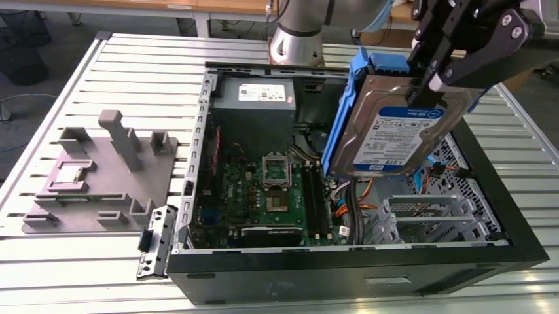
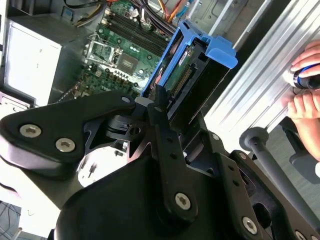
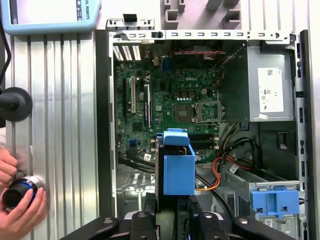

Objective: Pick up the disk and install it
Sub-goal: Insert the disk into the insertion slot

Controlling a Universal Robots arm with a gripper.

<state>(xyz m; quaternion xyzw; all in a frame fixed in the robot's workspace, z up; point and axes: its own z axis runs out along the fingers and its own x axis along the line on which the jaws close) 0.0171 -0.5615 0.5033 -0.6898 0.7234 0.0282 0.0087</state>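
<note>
Claw (image 1: 425,88) is clamped on the disk (image 1: 393,137), gripping its top edge. The disk hangs upright over the open computer case (image 1: 349,261), upper right of the exterior view, label toward the camera, blue frame along its edges. The metal drive cage (image 1: 428,212) is just below it in frame. Motherboard (image 1: 253,190) mid-case, power supply (image 1: 255,95) above it in frame. Grey fixture (image 1: 105,163) lies on the slatted surface (image 1: 131,72) at the exterior view's left. In the first wrist view a hand (image 3: 17,215) grips a round black-and-blue knob (image 3: 17,194) beside the case.
</note>
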